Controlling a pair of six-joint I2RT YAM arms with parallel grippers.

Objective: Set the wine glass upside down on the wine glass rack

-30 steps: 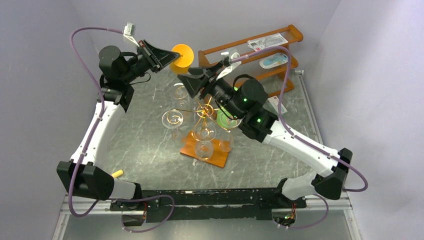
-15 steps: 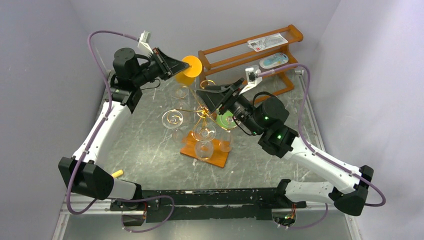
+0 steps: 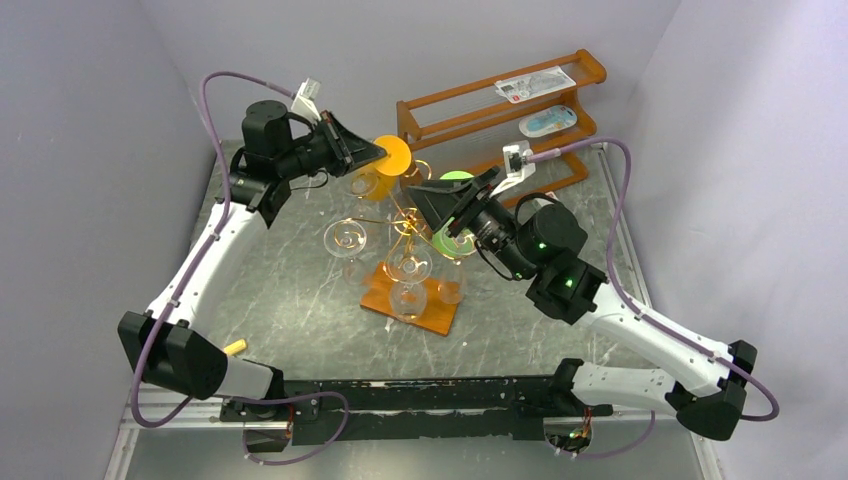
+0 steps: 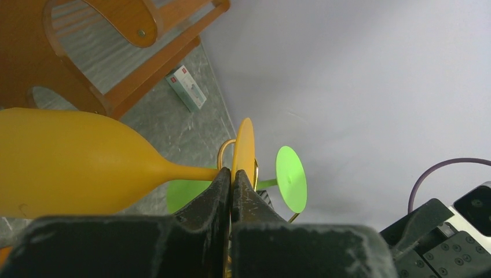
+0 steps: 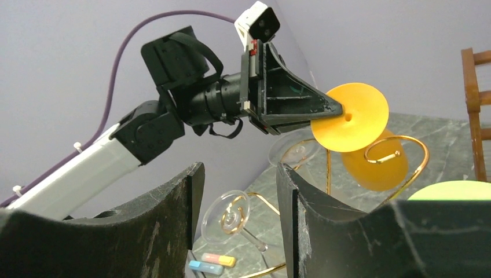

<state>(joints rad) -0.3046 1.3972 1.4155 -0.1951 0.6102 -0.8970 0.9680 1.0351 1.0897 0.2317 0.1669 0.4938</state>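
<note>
- Wine glass (image 4: 75, 162) is showing opaque orange-yellow.
- Second glass (image 4: 291, 178) is showing bright green.
- Wine glass rack (image 3: 378, 290) is gleaming gold over an orange-brown base.
- Table (image 3: 290, 300) is showing grey marbling, white-veined.

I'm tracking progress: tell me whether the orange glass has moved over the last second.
Yes. In the top view the orange glass, pinched in the left gripper, has shifted right and nearer, from left of the shelf toward the rack.
</note>
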